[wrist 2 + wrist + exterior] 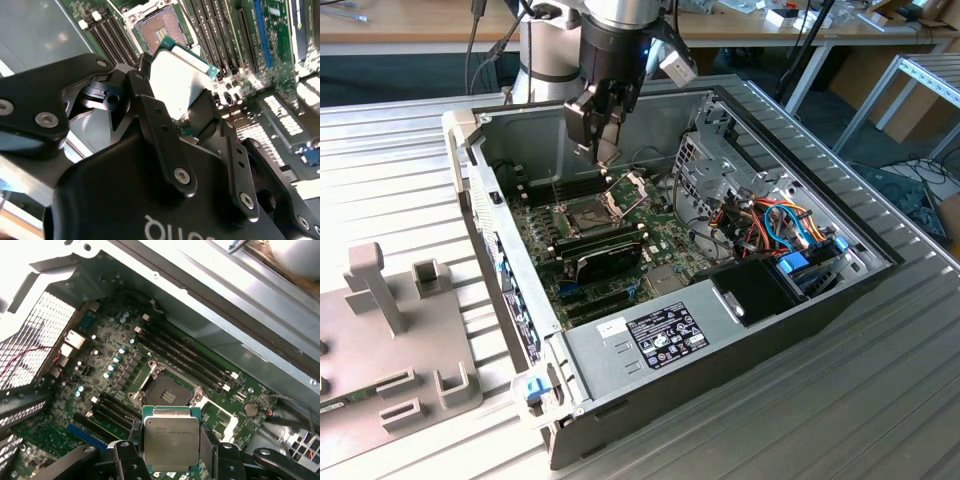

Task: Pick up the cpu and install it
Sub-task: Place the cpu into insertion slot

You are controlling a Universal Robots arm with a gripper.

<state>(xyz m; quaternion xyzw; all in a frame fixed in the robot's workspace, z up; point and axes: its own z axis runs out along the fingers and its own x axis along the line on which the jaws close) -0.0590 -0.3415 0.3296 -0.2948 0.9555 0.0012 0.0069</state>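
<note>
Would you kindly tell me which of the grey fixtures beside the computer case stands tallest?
The T-topped post at the exterior view's far left; the other fixtures around it are low blocks and brackets.

The cpu [171,439] I'm carrying has a dull, brushed silver-grey metal top with a thin green board edge around it. In the second wrist view the lid catches the light and goes nearly white. The gripper [175,107] clamped on it is smooth matt black, dotted with shiny steel screw heads. The motherboard [110,365] is glossy green laminate. Its open socket [161,27] shows a fine coppery bed. In the exterior view the case [515,140] is bare grey sheet metal, satin. At eight o'clock from it I see a fixture [380,340] of matt grey plastic. The table [860,400] is ribbed aluminium with a soft sheen.
</note>
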